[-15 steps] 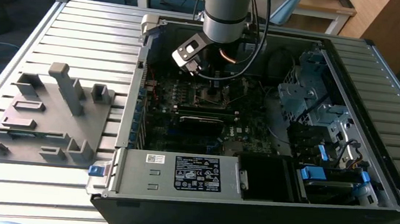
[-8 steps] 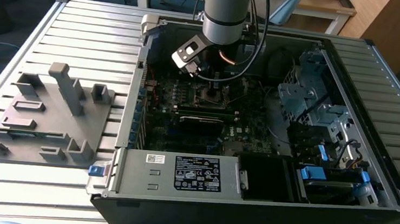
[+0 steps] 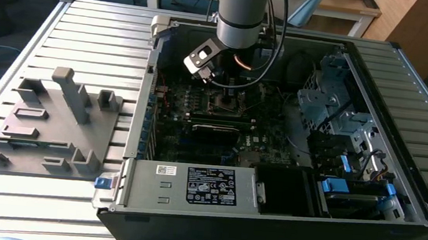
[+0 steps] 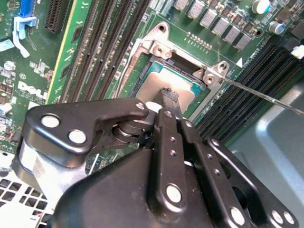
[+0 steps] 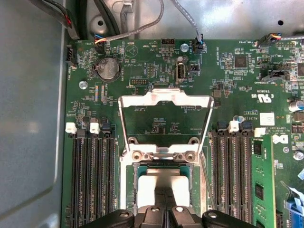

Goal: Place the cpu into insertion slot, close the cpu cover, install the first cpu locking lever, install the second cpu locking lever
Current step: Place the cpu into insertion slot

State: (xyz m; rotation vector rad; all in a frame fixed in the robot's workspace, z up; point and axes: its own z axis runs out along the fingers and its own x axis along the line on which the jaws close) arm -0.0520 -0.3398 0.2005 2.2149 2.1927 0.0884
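Dull silver-grey square cpu (image 5: pixel 164 176) lies flat in the silver-rimmed square insertion slot (image 5: pixel 127 185) on a dark green circuit board (image 5: pixel 142 61). The thin silvery frame of the cpu cover (image 5: pixel 164 97) is swung open beside it. Black gripper (image 4: pixel 170 96) is clenched, tips together at the chip's top. Open black computer case (image 3: pixel 267 218) sits on a ribbed grey metal table (image 3: pixel 89 33), with wooden desks (image 3: pixel 348 4) behind.

Daylight falls bright on the ribbed desk (image 3: pixel 74 38) in the exterior view, while the inside of the case (image 3: pixel 281 143) is dark and in deep shadow. In the second wrist view, white glare lies on the black tool (image 4: pixel 169 96) and the cpu (image 4: pixel 156 83) shines pale. In the first wrist view the board (image 5: pixel 156 61) is evenly lit and the cover (image 5: pixel 165 99) gleams.
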